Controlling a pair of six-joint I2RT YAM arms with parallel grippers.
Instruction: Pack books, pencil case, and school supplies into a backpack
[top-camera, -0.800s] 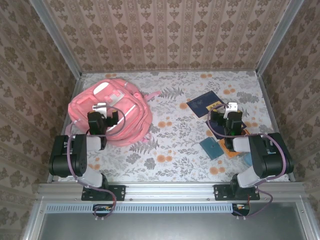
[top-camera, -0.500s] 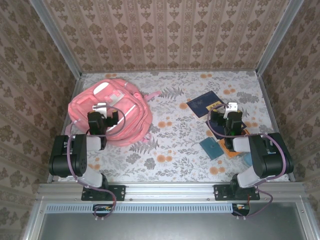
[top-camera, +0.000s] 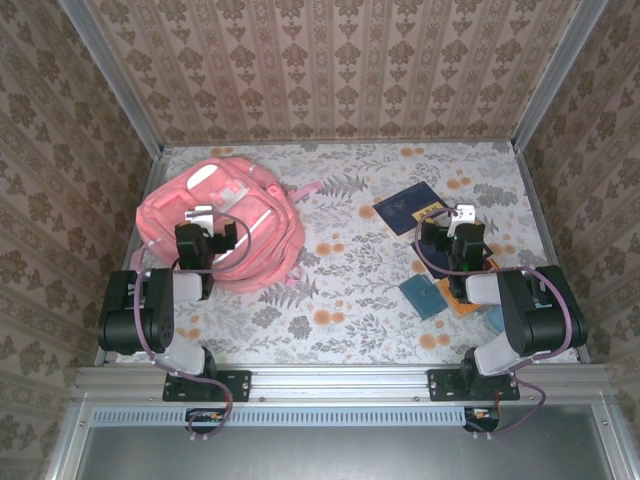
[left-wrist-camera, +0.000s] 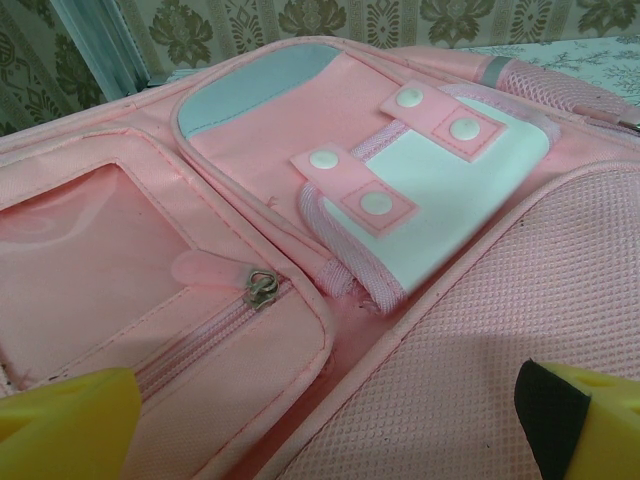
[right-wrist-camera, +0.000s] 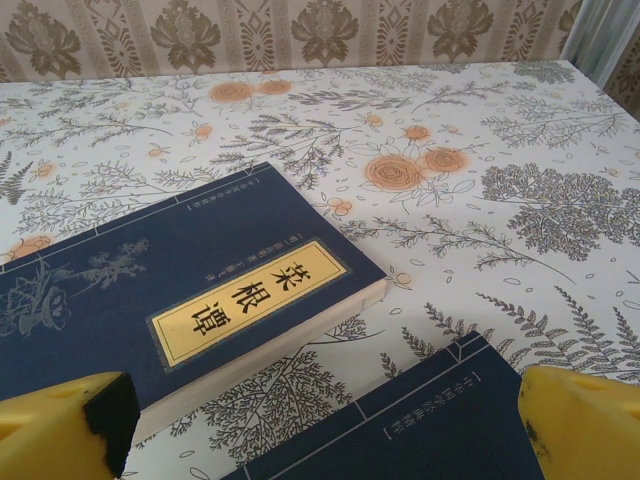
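Observation:
The salmon-pink backpack (top-camera: 225, 225) lies flat at the back left, its zip pocket and white snap patch (left-wrist-camera: 430, 190) facing up. My left gripper (top-camera: 212, 225) hovers over it, open, with yellow fingertips (left-wrist-camera: 60, 430) wide apart and nothing between them. At the right, a navy book with a yellow label (right-wrist-camera: 190, 300) lies on the table, and a second navy cover (right-wrist-camera: 440, 430) lies just nearer. My right gripper (top-camera: 450, 228) hangs open above these books (top-camera: 408, 207). A small teal book (top-camera: 422, 296) and an orange one (top-camera: 463, 302) lie closer in. A light blue bit (top-camera: 492, 318), perhaps the pencil case, peeks from behind the right arm.
The floral tablecloth (top-camera: 350, 290) covers the table, enclosed by patterned walls and metal posts (top-camera: 545, 70). Open cloth lies between the backpack and the books. A pink strap (top-camera: 300, 192) trails from the backpack toward the middle.

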